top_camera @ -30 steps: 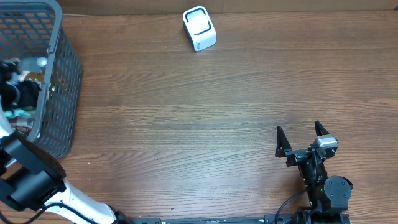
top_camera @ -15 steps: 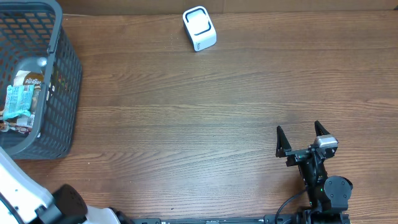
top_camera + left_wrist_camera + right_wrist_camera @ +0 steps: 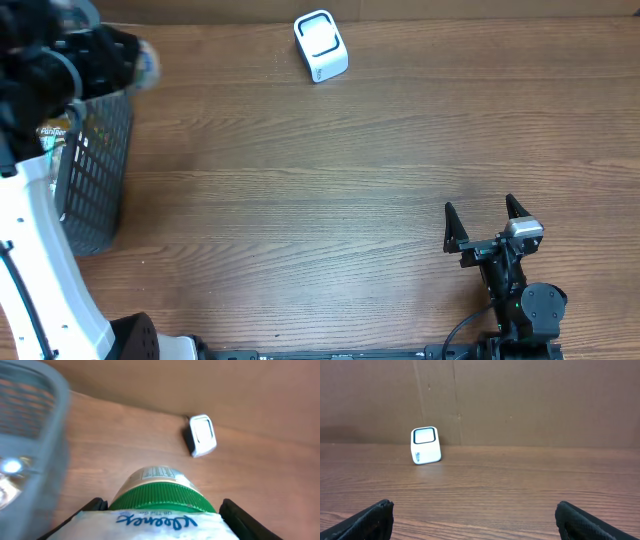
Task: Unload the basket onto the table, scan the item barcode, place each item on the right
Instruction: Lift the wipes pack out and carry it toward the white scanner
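Note:
My left gripper (image 3: 165, 516) is shut on the item, a jar with a ribbed green lid (image 3: 162, 496). A white tissue pack with blue lettering (image 3: 150, 525) lies across it, nearest the camera. In the overhead view this gripper (image 3: 110, 55) is a blur above the basket's far right rim. The white barcode scanner (image 3: 320, 45) stands at the back of the table, also seen as the scanner (image 3: 202, 435) ahead and to the right of the jar, and as the scanner (image 3: 425, 445) in the right wrist view. My right gripper (image 3: 487, 222) rests open at the front right with nothing in it.
A grey mesh basket (image 3: 95, 170) holding several packaged goods stands at the left edge; its rim (image 3: 30, 425) fills the left of the left wrist view. A brown cardboard wall (image 3: 520, 400) closes off the back of the wooden table (image 3: 330, 200).
My left arm has come up out of the basket and now hangs over the basket's far right rim with the jar. The right arm has not moved.

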### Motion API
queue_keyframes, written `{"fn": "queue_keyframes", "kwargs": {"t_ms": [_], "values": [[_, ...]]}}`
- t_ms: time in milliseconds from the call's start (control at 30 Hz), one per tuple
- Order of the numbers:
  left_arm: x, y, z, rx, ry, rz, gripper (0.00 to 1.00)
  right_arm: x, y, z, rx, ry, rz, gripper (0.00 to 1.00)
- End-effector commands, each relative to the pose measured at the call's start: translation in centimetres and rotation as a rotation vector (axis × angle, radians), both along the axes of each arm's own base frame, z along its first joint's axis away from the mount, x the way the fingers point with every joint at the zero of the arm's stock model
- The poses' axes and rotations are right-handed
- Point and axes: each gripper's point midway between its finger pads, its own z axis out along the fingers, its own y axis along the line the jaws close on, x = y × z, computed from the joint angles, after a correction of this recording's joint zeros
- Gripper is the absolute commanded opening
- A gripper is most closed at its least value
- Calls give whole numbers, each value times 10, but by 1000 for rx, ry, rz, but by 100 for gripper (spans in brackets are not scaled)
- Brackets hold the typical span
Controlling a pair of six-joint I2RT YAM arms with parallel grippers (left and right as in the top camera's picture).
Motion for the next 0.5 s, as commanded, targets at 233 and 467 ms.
{"fn": "queue_keyframes", "kwargs": {"t_ms": [233, 467], "values": [[-21, -75, -18, 114, 94, -133, 44, 0, -2, -2, 5, -1, -9, 100], [-31, -121, -39, 136, 153, -262, 45, 0, -2, -2, 5, -1, -9, 100]]}}
